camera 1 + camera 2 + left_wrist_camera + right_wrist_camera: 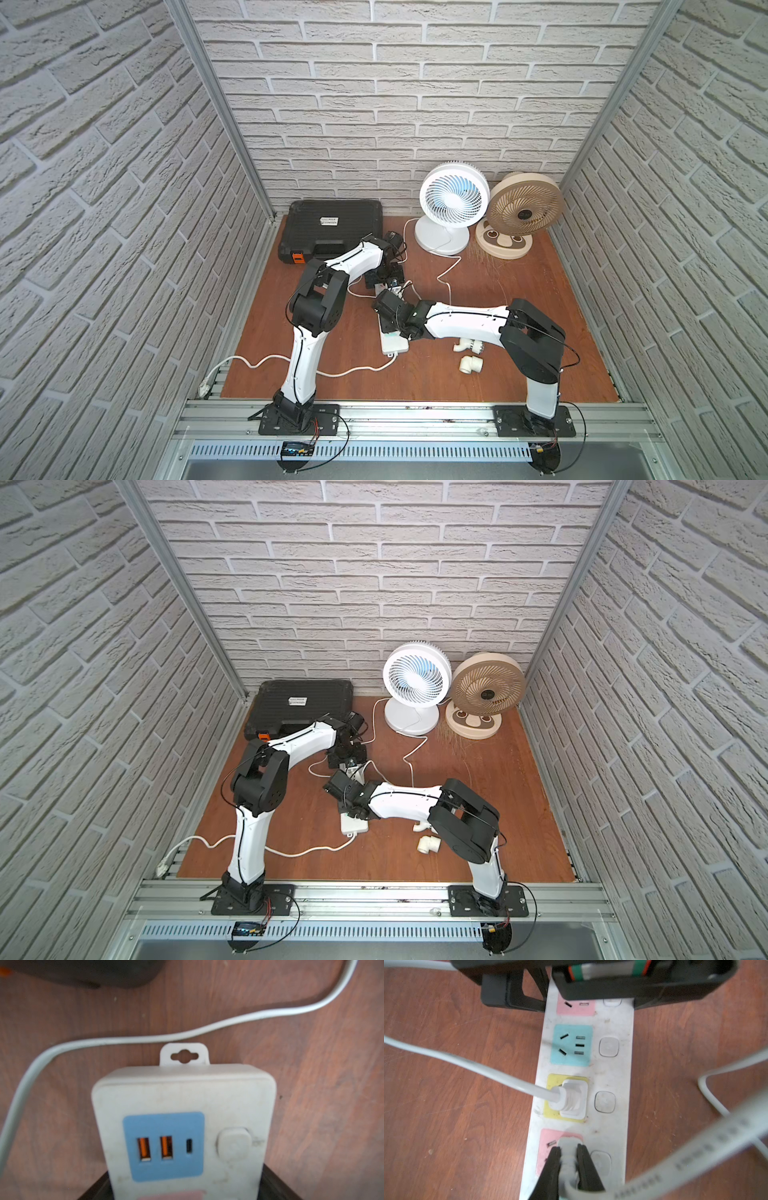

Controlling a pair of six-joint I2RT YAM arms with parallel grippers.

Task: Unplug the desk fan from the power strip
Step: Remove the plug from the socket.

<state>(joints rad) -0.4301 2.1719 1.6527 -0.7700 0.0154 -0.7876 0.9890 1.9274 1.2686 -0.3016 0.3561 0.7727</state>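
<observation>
Right claw (568,1159) is clamped tight on a grey plug (568,1154) seated in a pink socket of the power strip (610,1076), which lies flat mid-counter (519,282) between the two arms. One socket along, a white plug (574,1099) sits in the yellow one. Left claw (591,991) straddles the strip's far end, a finger either side; whether it actually grips, I cannot tell. White fan (451,203) and beige fan (523,210) stand at the back wall.

Right claw (568,1164) clamped tight, left claw (589,993) lowered, both arms bent inward
</observation>
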